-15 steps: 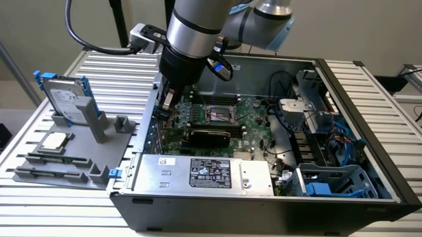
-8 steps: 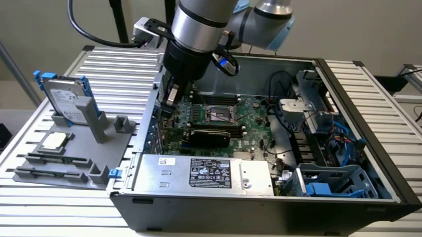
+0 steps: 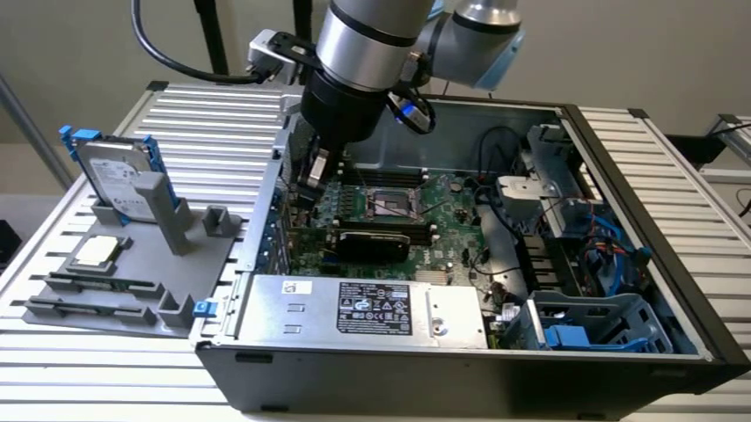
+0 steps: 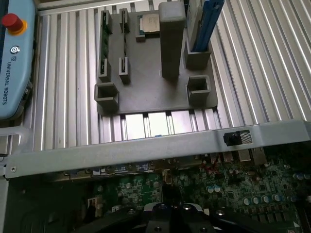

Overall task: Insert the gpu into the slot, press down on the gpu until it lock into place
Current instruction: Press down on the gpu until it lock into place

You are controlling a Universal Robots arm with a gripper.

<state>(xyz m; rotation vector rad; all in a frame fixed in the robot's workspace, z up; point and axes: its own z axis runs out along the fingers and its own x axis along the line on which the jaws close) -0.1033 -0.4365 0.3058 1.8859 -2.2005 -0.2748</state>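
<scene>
The gripper hangs inside the open computer case, low over the far-left part of the green motherboard as the exterior view shows it, with its fingers clenched together and nothing visibly caught between them. The gpu, a flat black card, lies lengthwise across the board just nearer the camera and toward the exterior view's right of the fingertips, close to them but apart. The blue slot cannot be made out under the card, so whether the card is fully seated cannot be told. The square silver cpu socket sits just beyond the card, to the right of the gripper. Nearer the camera, the silver power supply spans the case front. Outside the case on the exterior view's left, a grey fixture tray holds the hard drive upright in blue rails. In the wrist view, the tray lies beyond the case's metal edge.
</scene>
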